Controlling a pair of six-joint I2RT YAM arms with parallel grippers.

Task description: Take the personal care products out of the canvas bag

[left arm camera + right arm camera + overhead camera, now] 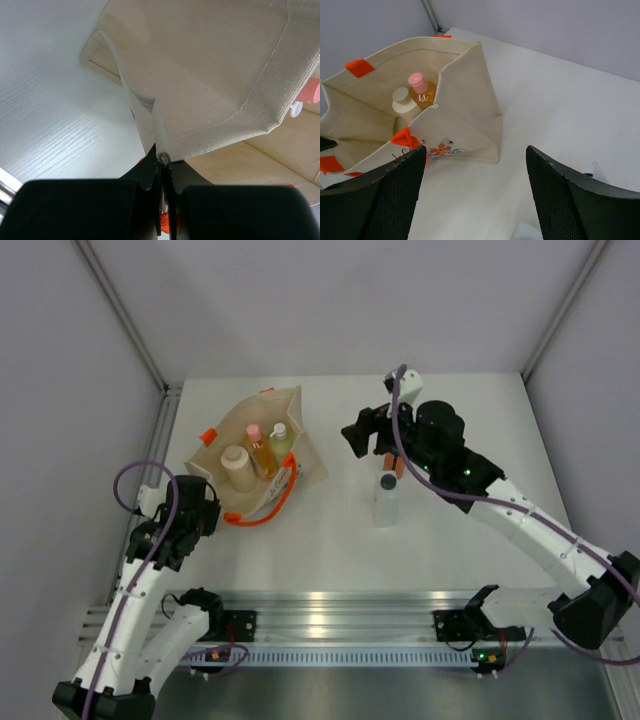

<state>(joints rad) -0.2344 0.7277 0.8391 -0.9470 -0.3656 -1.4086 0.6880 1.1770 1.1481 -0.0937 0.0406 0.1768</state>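
While our left gripper (162,161) is pinched tight on the rim of the canvas bag (306,457), our right gripper (475,152) hangs with its jaws wide apart and nothing between them. We see the cream squat bottle (238,468), the peach bottle (258,448) and the yellow-green bottle (281,441) inside the bag. The clear bottle (386,502) stands on the table (470,410) by the right gripper, with an orange bottle (397,467) partly hidden beside it.

Lab test cell: white table (330,550), bare grey walls (350,300), aluminium rail (340,612).
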